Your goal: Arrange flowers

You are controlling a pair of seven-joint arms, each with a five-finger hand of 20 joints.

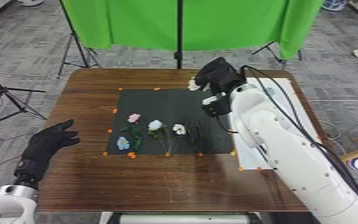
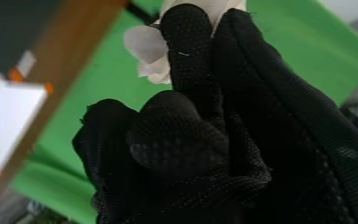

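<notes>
white flower [image 2: 146, 47] | broad creamy petals | right robot hand [image 1: 218, 76] gripping it | left robot hand [image 1: 47, 141] relaxed

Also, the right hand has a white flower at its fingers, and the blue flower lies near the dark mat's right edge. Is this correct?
No: in the head view, the blue flower lies near the left edge of the mat. The right hand has a white flower at its fingers.

Wooden table [image 1: 175, 185]: dark mat [image 1: 153, 106] (orange-marked edges), white sheet [image 1: 249, 159] alongside.
</notes>
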